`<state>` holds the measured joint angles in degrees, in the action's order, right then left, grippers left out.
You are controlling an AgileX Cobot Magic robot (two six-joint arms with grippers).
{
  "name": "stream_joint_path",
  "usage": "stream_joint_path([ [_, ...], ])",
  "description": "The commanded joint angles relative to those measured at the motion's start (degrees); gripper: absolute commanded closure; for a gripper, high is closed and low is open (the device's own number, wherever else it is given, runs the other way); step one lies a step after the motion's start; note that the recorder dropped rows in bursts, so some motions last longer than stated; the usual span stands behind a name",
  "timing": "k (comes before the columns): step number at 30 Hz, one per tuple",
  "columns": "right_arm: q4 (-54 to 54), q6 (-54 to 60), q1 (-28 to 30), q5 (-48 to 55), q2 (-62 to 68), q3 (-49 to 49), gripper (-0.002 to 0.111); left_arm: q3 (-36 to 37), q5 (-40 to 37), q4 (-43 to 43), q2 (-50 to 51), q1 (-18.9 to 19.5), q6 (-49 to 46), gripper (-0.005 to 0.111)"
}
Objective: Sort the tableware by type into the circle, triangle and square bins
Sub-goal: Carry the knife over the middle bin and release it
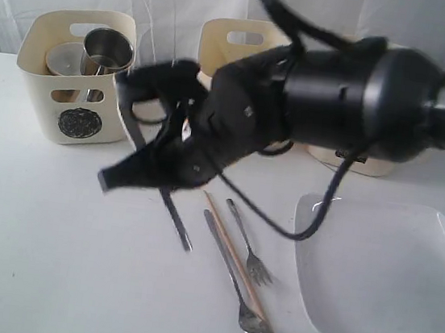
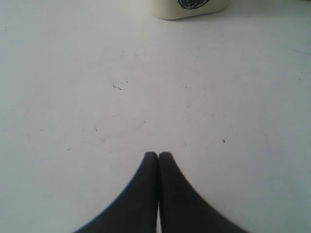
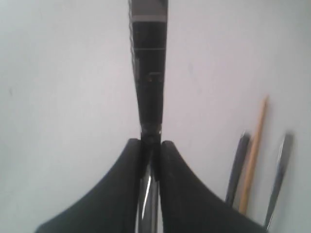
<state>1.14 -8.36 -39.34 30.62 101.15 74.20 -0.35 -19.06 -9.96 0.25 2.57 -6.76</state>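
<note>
Right gripper (image 3: 150, 143) clamped on steel knife (image 3: 148, 73); slim, dark, glossy | left gripper (image 2: 158, 155) closed; empty

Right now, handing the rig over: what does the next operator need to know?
Left tool: shut, empty, over the table.
Right tool: shut on the knife.
Circle bin: a steel mug and another vessel are inside.
On the table: fork, chopstick, spoon, plate.
To do: bin the knife, then those four.
Middle bin and right bin are mostly hidden by the arm, so their contents can't be told.
</note>
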Motion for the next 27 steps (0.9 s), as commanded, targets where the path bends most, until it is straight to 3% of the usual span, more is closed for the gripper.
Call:
stream_joint_path([
  [1, -1.1, -5.9, 7.4, -18.5, -5.2, 0.0, 0.108, 0.3, -0.5, -0.6, -0.2, 0.2, 0.4, 0.107],
  [5, -1.1, -14.2, 15.6, -34.6, -2.8, 0.0, 0.108, 0.3, -0.5, -0.6, -0.2, 0.2, 0.4, 0.107],
  [10, -1.1, -14.4, 19.1, -50.2, 2.7, 0.0, 0.108, 0.3, -0.5, -0.6, -0.2, 0.2, 0.4, 0.107],
  [16, 0.5, -13.9, 22.3, -77.8, 15.5, 1.3, 0.108, 0.3, -0.5, -0.6, -0.2, 0.2, 0.4, 0.107],
  [18, 2.8, -13.9, 22.9, -78.7, 19.2, 3.7, 0.108, 0.3, -0.5, -0.6, -0.2, 0.2, 0.4, 0.107],
  [22, 3.6, -13.9, 23.9, -70.3, 24.6, 9.9, 0.104, 0.3, -0.5, -0.6, -0.2, 0.2, 0.4, 0.107],
  [27, 3.5, -11.1, 23.9, -69.4, 26.2, 14.2, 0.078, 0.3, -0.5, -0.6, -0.2, 0.2, 0.4, 0.107],
])
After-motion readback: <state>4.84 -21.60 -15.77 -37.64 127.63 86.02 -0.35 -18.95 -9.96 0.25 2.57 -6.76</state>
